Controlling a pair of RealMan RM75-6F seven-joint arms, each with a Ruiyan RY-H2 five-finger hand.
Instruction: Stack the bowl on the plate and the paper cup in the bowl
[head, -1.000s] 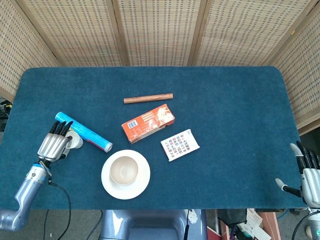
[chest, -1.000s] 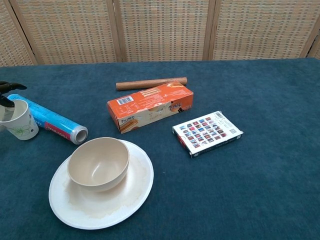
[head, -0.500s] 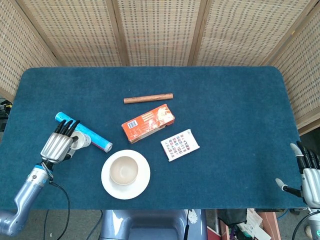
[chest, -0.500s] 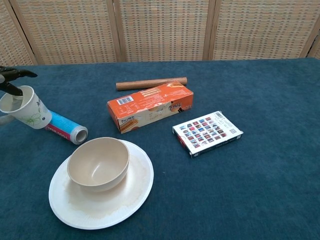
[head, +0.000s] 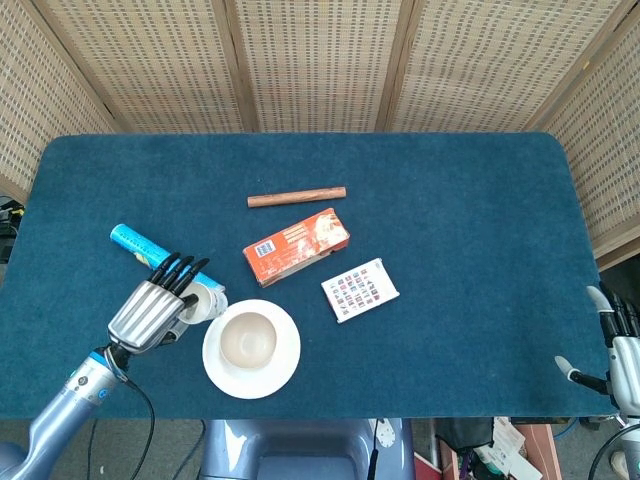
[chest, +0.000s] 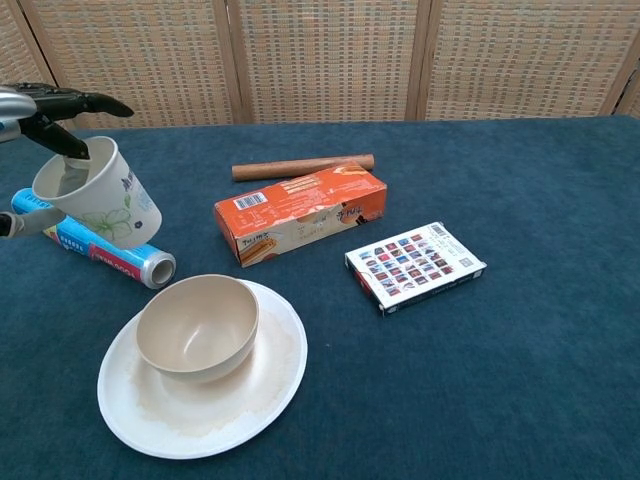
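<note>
1. One paper cup (chest: 98, 205) hangs tilted above the table (head: 450, 200), pinched at its rim by the left hand (head: 155, 311).
2. Right of it, the bowl (chest: 197, 326) sits on the plate (chest: 255, 390).
3. Far right, the right hand (head: 622, 352) holds nothing, fingers apart.

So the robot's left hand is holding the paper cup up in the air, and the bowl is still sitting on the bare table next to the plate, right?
Not quite. The left hand does hold the paper cup up, but the bowl already sits on the plate, not on the bare table. The chest view shows this plainly.
</note>
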